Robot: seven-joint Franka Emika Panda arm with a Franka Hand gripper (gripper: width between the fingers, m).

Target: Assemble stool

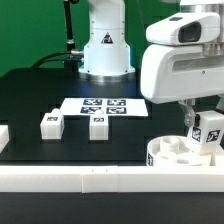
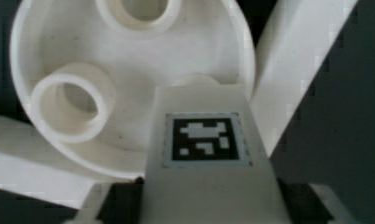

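Note:
The round white seat lies on the black table at the exterior view's lower right, against the white border rail. My gripper is shut on a white tagged leg and holds it upright right over the seat. In the wrist view the leg shows its square tag between my fingers, with its far end at the seat beside a round socket. Two more tagged legs lie on the table to the exterior view's left.
The marker board lies flat behind the loose legs. The long white border rail runs along the table's front edge. The arm's white base stands at the back.

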